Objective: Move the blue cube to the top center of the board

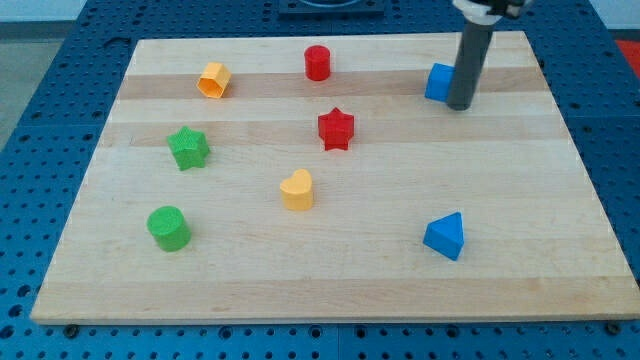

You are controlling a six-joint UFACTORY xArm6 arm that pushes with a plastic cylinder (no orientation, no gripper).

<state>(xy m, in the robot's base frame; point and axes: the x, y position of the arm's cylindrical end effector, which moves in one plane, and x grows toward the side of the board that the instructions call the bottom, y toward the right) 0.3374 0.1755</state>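
The blue cube (438, 82) sits near the view's top right of the wooden board (330, 290). My tip (460, 105) rests on the board right against the cube's right side, and the rod partly hides that side. A red cylinder (318, 62) stands at the top centre, to the left of the cube.
A yellow hexagonal block (213, 79) is at the top left. A red star (336, 129) is in the middle. A green star (188, 148) and a green cylinder (168, 227) are at the left. A yellow heart (297, 189) is below centre. A blue triangular block (445, 236) is at the lower right.
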